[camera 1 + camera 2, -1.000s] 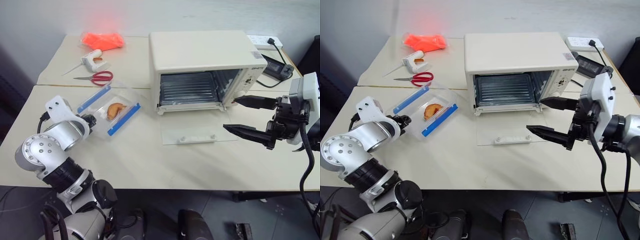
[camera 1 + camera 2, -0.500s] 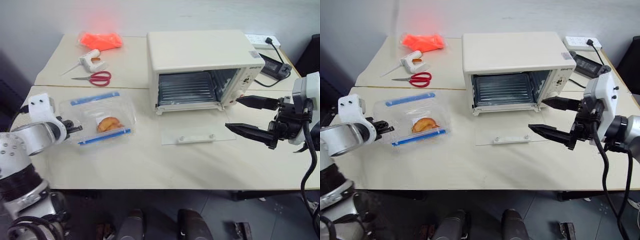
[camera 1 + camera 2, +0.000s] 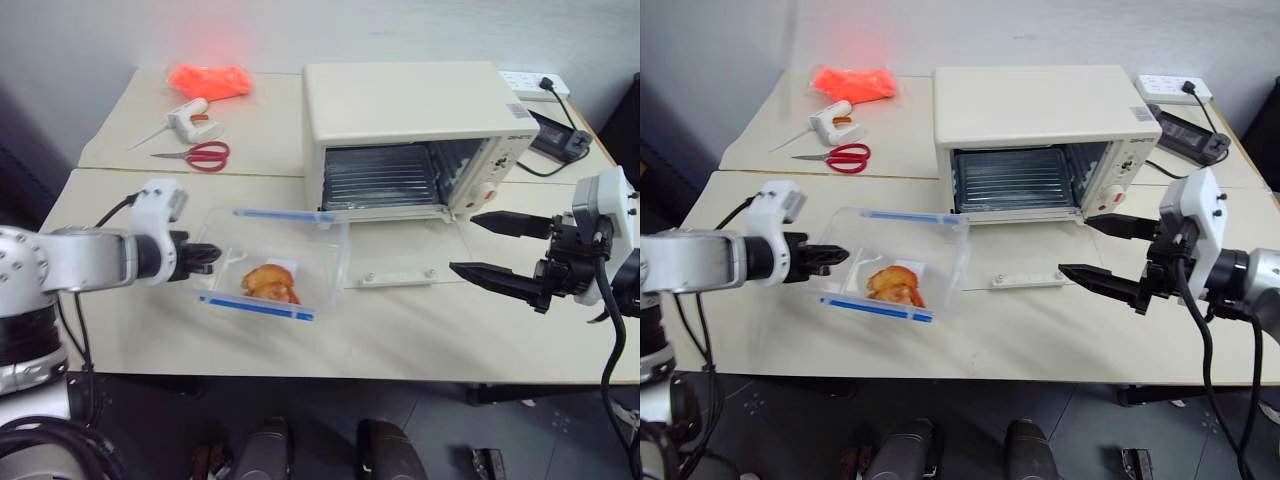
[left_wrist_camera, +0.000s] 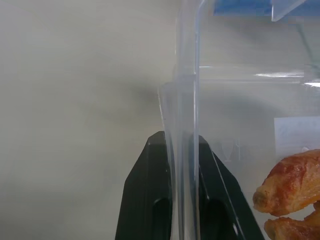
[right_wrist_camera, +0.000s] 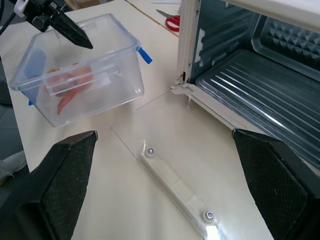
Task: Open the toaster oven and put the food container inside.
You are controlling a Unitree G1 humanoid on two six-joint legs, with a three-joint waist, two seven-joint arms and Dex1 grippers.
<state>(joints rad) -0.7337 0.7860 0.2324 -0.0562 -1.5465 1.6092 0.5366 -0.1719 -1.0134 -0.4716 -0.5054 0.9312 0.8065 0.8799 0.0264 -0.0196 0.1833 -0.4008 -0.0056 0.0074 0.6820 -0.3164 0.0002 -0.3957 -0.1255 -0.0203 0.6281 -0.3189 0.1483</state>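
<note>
The cream-white toaster oven [image 3: 415, 105] stands at the back of the table, its glass door [image 3: 400, 262] folded down flat with the bar handle [image 5: 175, 185] toward me and the wire rack visible inside. The food container [image 3: 275, 262], a clear box with blue clip strips and an orange-brown piece of food [image 3: 268, 283] inside, hangs tilted just above the table, left of the open door. My left gripper [image 3: 208, 255] is shut on its left wall [image 4: 185, 75]. My right gripper [image 3: 462, 242] is open with nothing in it, just right of the door.
At the back left lie red scissors [image 3: 200, 154], a white hand tool [image 3: 188, 118] and an orange bag [image 3: 208, 79]. A power strip [image 3: 530, 82] and a black device [image 3: 555, 135] with cable sit behind the oven on the right.
My left gripper closed on the container's wall, then lifted and carried it to the right toward the open door, tilting it. The right gripper has hardly moved.
</note>
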